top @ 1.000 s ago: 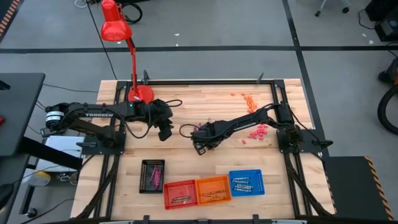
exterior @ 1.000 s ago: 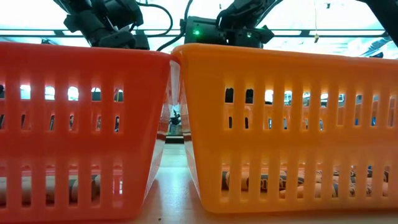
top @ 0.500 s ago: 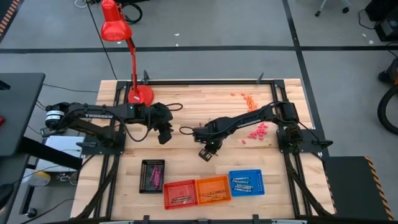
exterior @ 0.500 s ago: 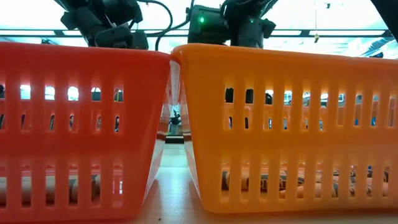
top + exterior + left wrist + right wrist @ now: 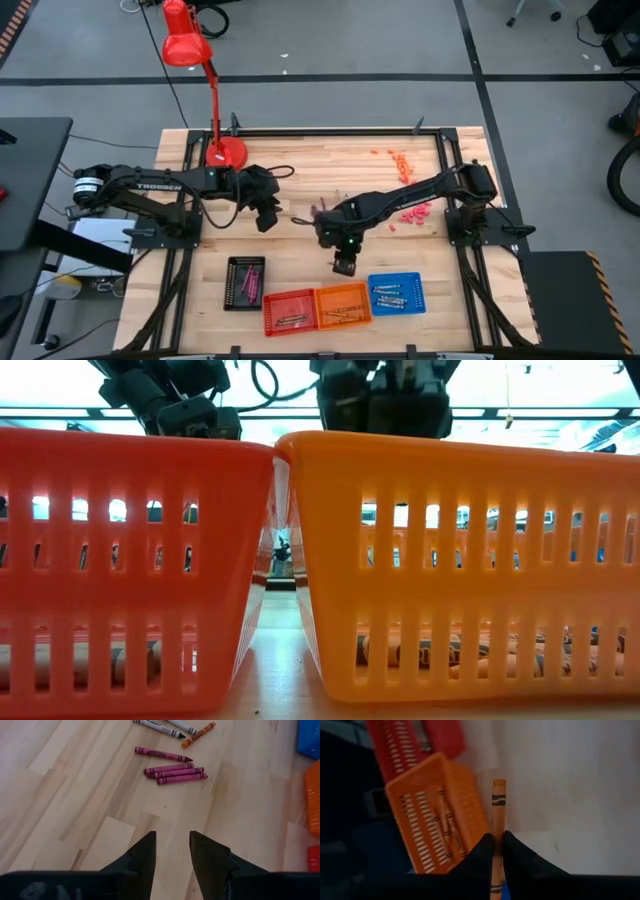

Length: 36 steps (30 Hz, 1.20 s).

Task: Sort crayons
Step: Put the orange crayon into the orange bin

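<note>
The right gripper (image 5: 497,842) pinches an orange crayon (image 5: 498,800) near the orange bin (image 5: 427,820); centre it over the bin before releasing. The left gripper (image 5: 171,851) waits, fingers apart.

Orange crayon (image 5: 498,815), paper-wrapped with black bands, pinched lengthwise between the right tool's (image 5: 497,840) fingers, tip protruding. Four magenta crayons (image 5: 172,769) lie roughly parallel on the surface; grey-white and orange ones (image 5: 198,734) at upper frame.

We see a pale matt wooden table (image 5: 350,145), glossy slotted plastic baskets (image 5: 460,560), and paper-wrapped crayons (image 5: 162,754).
</note>
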### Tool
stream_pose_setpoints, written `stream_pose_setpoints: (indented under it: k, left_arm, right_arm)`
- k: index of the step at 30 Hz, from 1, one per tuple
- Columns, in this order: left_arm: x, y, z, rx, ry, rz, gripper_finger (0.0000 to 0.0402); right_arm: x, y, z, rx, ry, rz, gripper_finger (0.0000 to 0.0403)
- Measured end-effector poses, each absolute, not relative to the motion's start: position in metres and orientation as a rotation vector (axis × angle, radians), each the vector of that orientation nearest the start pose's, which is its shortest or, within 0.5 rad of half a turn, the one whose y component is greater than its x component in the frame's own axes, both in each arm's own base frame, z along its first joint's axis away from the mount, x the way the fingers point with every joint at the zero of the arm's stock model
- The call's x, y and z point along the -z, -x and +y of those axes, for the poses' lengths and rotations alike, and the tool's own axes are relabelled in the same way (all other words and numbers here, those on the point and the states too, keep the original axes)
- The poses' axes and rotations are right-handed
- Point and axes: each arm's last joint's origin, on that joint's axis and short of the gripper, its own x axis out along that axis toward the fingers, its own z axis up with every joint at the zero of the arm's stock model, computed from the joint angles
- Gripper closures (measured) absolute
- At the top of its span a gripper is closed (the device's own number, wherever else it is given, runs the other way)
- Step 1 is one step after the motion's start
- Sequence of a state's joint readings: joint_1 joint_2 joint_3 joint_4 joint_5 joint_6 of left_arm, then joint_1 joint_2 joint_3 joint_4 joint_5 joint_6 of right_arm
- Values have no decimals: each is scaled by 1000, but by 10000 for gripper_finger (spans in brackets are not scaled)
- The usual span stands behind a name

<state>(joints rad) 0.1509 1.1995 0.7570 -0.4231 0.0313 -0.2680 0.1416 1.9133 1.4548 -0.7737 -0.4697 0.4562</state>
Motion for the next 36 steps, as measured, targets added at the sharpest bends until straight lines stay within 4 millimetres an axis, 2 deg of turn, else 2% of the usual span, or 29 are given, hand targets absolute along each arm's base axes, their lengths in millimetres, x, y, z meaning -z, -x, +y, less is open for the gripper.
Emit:
stream_pose_setpoints:
  k: [11, 16, 23, 29, 36]
  left_arm:
    - [-225, -231, 34, -229, 332, 844, 271]
    - [-225, -231, 34, -232, 339, 843, 271]
    - [-225, -231, 34, -232, 339, 843, 271]
    - [-225, -232, 34, -233, 341, 839, 271]
    - [-228, -235, 35, -261, 402, 790, 271]
  right_arm:
    - [-215, -381, 117, -494, -367, 1195, 364]
    - [-216, -378, 134, -475, -265, 1159, 364]
    - [-214, -375, 142, -431, -204, 1139, 364]
    - [-205, -371, 146, -506, -244, 1155, 364]
    - [-206, -372, 147, -551, -236, 1142, 364]
